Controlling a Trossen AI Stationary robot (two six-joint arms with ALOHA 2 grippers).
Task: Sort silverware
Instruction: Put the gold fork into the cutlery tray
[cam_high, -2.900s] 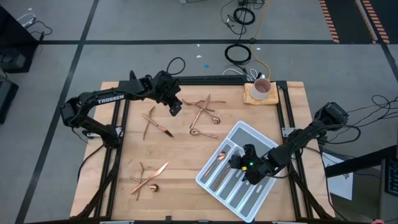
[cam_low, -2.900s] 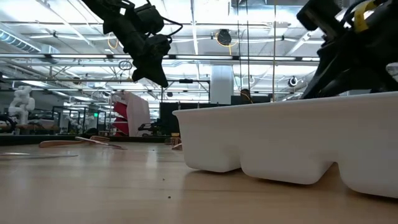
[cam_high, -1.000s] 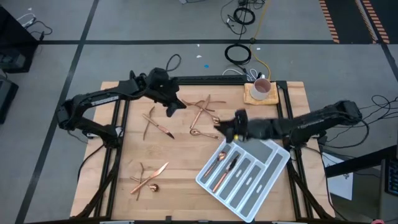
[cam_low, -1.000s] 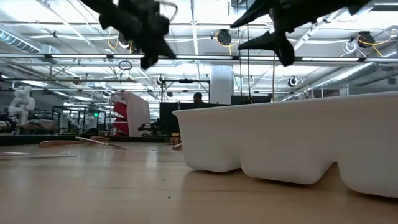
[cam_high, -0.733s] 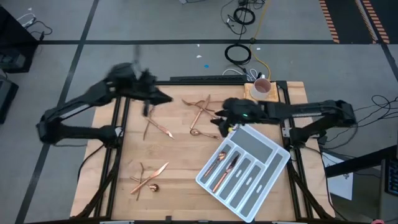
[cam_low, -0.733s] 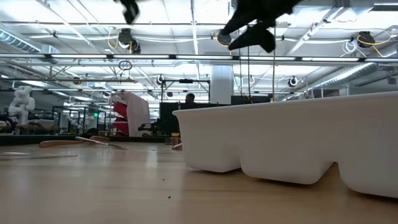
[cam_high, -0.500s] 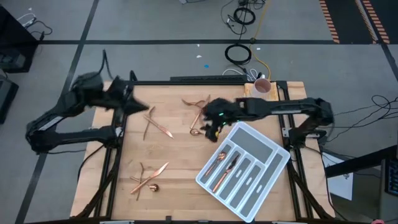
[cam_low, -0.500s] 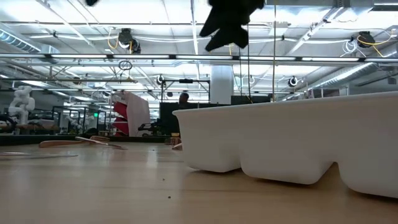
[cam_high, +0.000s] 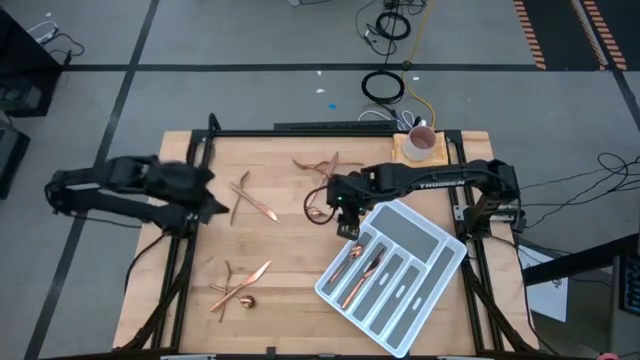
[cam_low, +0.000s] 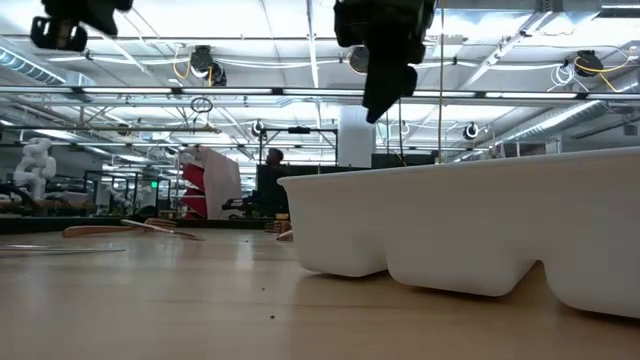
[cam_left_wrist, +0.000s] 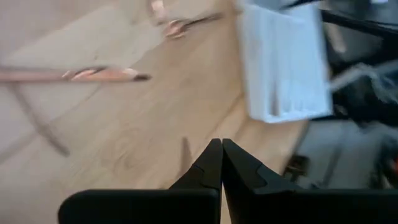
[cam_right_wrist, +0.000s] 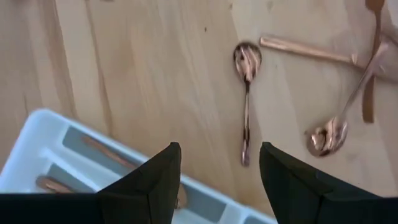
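Observation:
Copper silverware lies in loose groups on the wooden table: a crossed bunch (cam_high: 322, 168) at the far middle, a pair (cam_high: 250, 198) left of centre, another bunch (cam_high: 240, 286) near the front left. My right gripper (cam_high: 345, 218) hangs open and pointing down over a small spoon (cam_right_wrist: 246, 93), beside the grey-white tray's far corner (cam_right_wrist: 37, 155). Two copper pieces (cam_high: 360, 266) lie in the tray (cam_high: 425, 255). My left gripper (cam_high: 216, 205) is shut on nothing above the table's left edge; its wrist view shows the shut fingers (cam_left_wrist: 221, 155) above bare wood.
A cup (cam_high: 420, 142) on a small board stands at the far right corner. A second spoon (cam_right_wrist: 328, 134) and a long handle (cam_right_wrist: 305, 50) lie just past the small spoon. Black rails (cam_high: 190, 200) run along the table's sides. Bare wood lies between the groups.
My left gripper has drawn back from the far middle of the table to its left edge, staying shut. My right gripper has gone from over the tray's far end a little toward the table's left, has tipped from nearly level to pointing down, and has opened.

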